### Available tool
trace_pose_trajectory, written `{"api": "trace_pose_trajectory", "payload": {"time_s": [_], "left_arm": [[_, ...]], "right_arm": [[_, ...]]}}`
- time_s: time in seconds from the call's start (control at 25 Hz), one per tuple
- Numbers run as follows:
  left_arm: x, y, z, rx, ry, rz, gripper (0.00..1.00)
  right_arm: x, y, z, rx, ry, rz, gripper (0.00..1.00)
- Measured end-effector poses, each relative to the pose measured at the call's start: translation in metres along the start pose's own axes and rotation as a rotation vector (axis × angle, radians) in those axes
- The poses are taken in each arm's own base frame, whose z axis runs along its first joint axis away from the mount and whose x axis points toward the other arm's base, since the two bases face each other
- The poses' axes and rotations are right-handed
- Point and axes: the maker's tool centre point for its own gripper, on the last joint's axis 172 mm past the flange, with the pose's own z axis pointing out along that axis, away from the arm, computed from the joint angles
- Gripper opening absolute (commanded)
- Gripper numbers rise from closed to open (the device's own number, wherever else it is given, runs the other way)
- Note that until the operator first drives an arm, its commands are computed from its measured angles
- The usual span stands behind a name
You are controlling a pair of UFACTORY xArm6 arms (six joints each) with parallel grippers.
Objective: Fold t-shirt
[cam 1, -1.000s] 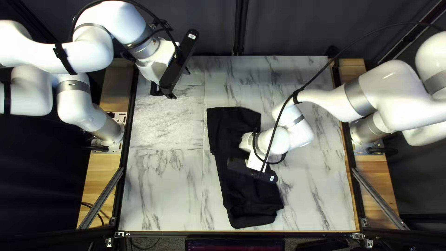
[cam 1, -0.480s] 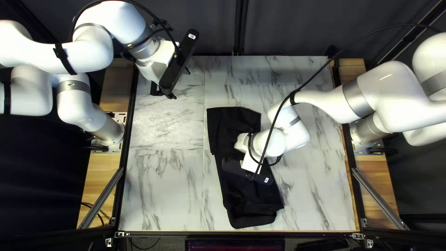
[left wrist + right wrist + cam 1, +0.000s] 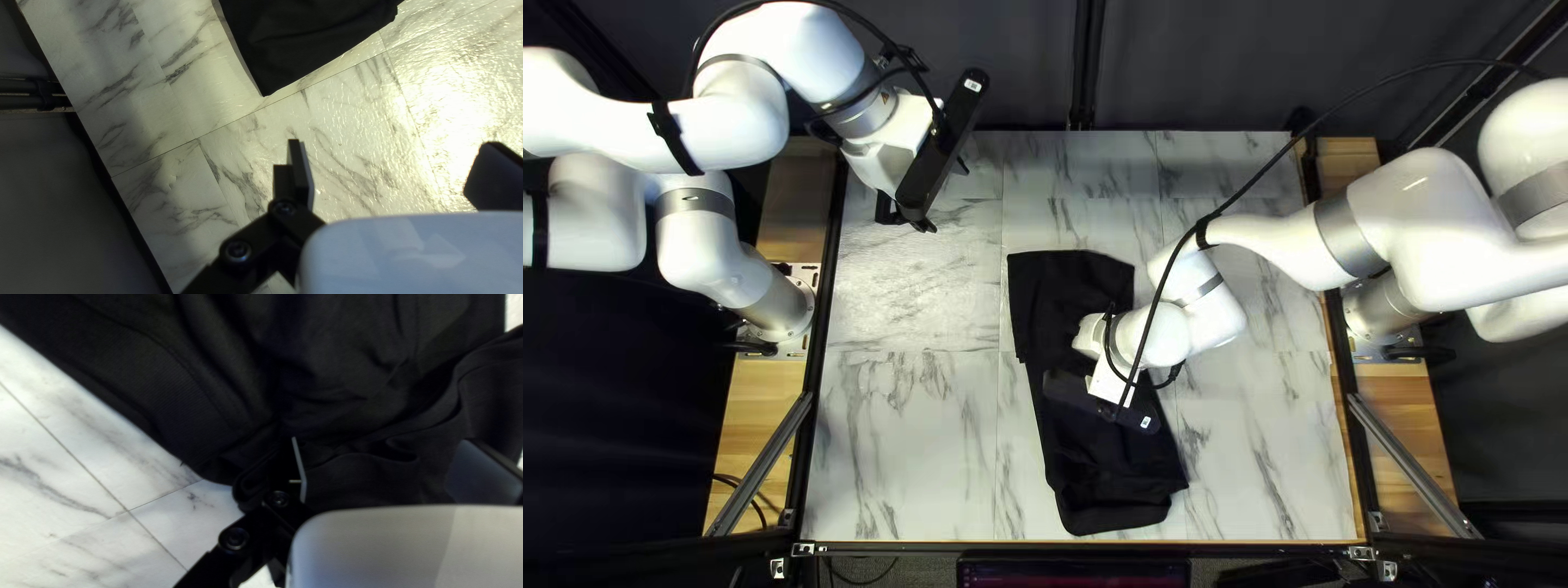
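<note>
The black t-shirt (image 3: 1073,294) lies as a long, narrow, folded shape down the middle of the table, its lower part creased. My left gripper (image 3: 909,223) hangs over the table's far left part, apart from the cloth. In the left wrist view my left gripper (image 3: 389,171) is open over bare marble, with a corner of the t-shirt (image 3: 305,38) ahead of it. My right gripper's body (image 3: 1105,401) covers the shirt's middle. In the right wrist view my right gripper (image 3: 381,468) has its fingers wide apart, low at the bunched folds of the t-shirt (image 3: 338,375).
The marble-patterned table (image 3: 904,436) extends on both sides of the cloth. My right forearm (image 3: 1274,234) and its black cable cross above the table's right half. A dark curtain (image 3: 1198,65) hangs behind the far edge.
My right gripper has shifted slightly to the left over the shirt, its arm moving with it. The left arm and the shirt look unmoved.
</note>
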Motion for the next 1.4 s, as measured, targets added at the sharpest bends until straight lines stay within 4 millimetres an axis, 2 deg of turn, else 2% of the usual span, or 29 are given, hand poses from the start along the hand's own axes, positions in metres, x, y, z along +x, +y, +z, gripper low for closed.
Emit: {"api": "trace_pose_trajectory", "payload": {"time_s": [0.12, 0.28, 0.56, 1.04, 1.2, 1.4], "left_arm": [[0.000, 0.000, 0.000, 0.000, 0.000, 0.000, 1.00], [0.000, 0.000, 0.000, 0.000, 0.000, 0.000, 1.00], [0.000, 0.000, 0.000, 0.000, 0.000, 0.000, 1.00], [0.000, 0.000, 0.000, 0.000, 0.000, 0.000, 1.00], [0.000, 0.000, 0.000, 0.000, 0.000, 0.000, 1.00], [0.000, 0.000, 0.000, 0.000, 0.000, 0.000, 1.00]], "right_arm": [[0.000, 0.000, -0.006, 0.001, 0.002, 0.011, 1.00], [0.010, 0.016, -0.014, -0.018, 0.000, 0.020, 1.00], [0.013, 0.036, -0.004, -0.050, -0.036, 0.077, 1.00], [0.016, 0.037, -0.001, -0.064, -0.055, 0.101, 1.00], [0.012, 0.034, 0.000, -0.033, -0.058, 0.101, 1.00], [0.004, 0.030, -0.003, 0.008, -0.098, 0.186, 1.00]]}}
